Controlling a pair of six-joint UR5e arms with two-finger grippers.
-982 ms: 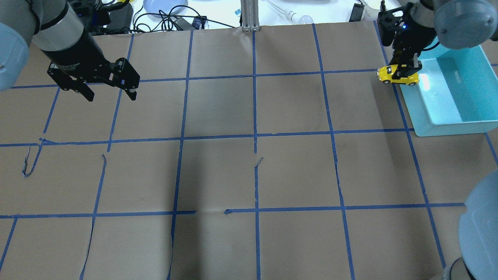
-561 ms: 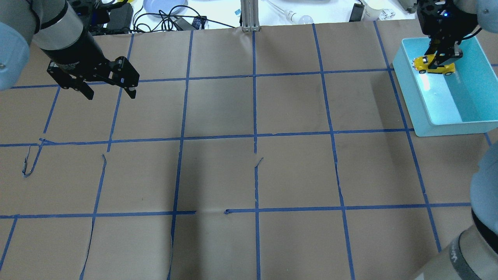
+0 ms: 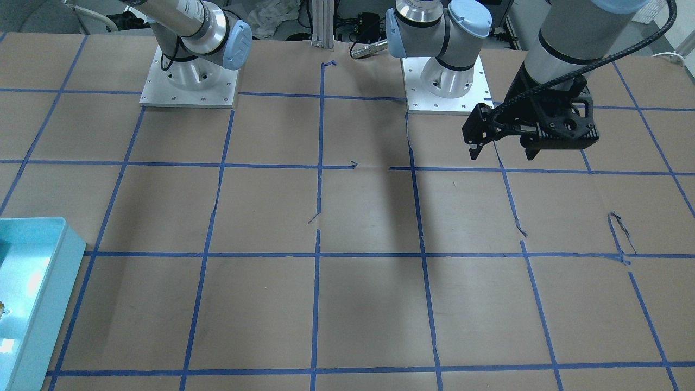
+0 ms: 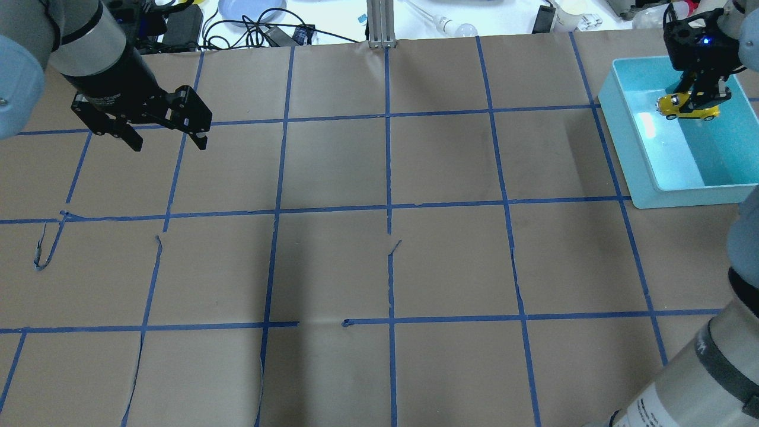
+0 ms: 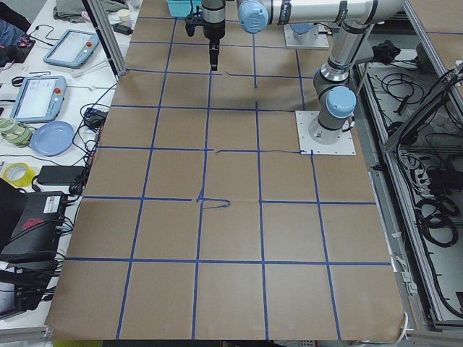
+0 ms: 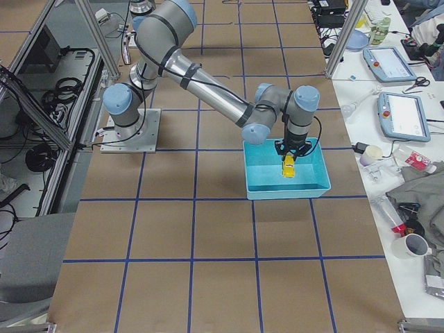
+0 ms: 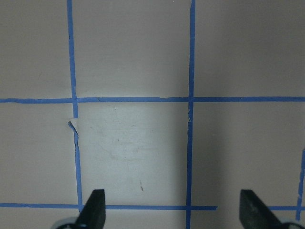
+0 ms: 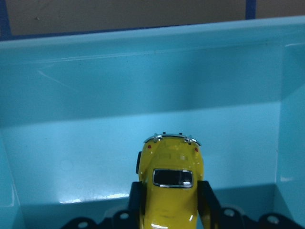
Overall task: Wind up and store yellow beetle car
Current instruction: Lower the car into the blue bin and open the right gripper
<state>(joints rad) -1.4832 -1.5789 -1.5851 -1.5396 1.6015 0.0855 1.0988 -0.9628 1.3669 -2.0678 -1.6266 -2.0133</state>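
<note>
The yellow beetle car [image 4: 688,107] hangs in my right gripper [image 4: 699,99], which is shut on its sides, above the inside of the light-blue bin [image 4: 628,148]. The right wrist view shows the car [image 8: 171,188] between the two black fingers [image 8: 208,200], over the bin's floor [image 8: 95,157]. The exterior right view shows the car [image 6: 288,165] above the bin [image 6: 263,191]. My left gripper [image 4: 166,139] is open and empty, held above the far left of the table; it also shows in the front-facing view [image 3: 502,149].
The table is brown paper with a blue tape grid, torn in places [image 4: 44,249]. Cables, a plate [image 4: 249,9] and a bulb [image 4: 456,26] lie past the far edge. The bin's corner shows at the front-facing view's left edge [image 3: 32,304].
My right gripper carried the car rightward from beside the bin's left wall to over the bin's inside. The left arm has barely moved.
</note>
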